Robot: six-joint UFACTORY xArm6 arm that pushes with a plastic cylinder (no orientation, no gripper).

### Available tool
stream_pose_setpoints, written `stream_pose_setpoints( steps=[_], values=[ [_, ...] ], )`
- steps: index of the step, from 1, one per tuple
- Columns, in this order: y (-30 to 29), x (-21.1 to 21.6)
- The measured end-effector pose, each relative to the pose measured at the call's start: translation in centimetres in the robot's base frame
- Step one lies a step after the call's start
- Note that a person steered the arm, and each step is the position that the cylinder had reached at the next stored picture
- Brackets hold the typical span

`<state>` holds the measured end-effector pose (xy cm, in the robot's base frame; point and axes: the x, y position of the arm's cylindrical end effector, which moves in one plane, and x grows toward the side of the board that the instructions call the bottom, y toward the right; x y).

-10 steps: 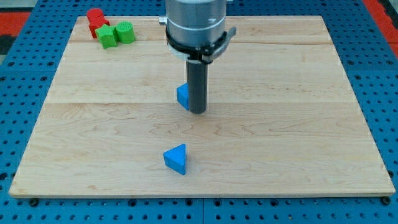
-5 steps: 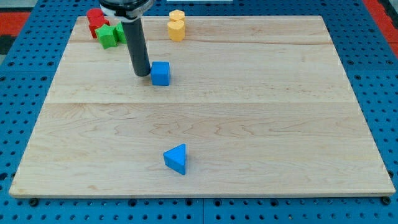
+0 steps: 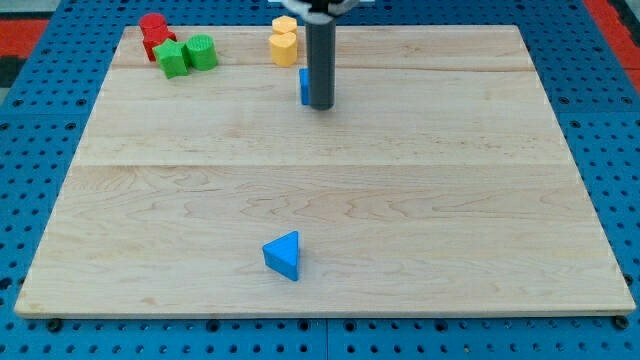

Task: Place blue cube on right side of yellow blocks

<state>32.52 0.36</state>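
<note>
The blue cube (image 3: pixel 303 86) sits near the view's top centre, mostly hidden behind my rod; only its left edge shows. My tip (image 3: pixel 320 105) rests on the board at the cube's near side. Two yellow blocks (image 3: pixel 283 41) stand stacked close together just up and left of the cube, with a small gap between them and it. The cube lies below and slightly right of the yellow blocks.
A blue triangular block (image 3: pixel 283 255) lies near the view's bottom centre. Two red blocks (image 3: pixel 154 33) and two green blocks (image 3: pixel 186 54) cluster at the view's top left corner. The wooden board (image 3: pixel 450 200) lies on a blue pegboard surface.
The blue cube has moved up and to the right, from left of centre to just below the yellow blocks. My tip went from the cube's left side to its near side.
</note>
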Motion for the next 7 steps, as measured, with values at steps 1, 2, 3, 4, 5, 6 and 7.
stream_pose_setpoints(
  steps=[1,2,3,4,5,6,7],
  values=[
    [0.9,-5.6],
    [2.4,-3.9],
    [1.2,-2.2],
    [-1.1,-3.9],
    [0.2,-5.7],
    [0.7,-7.7],
    [0.7,-10.5]
  ],
)
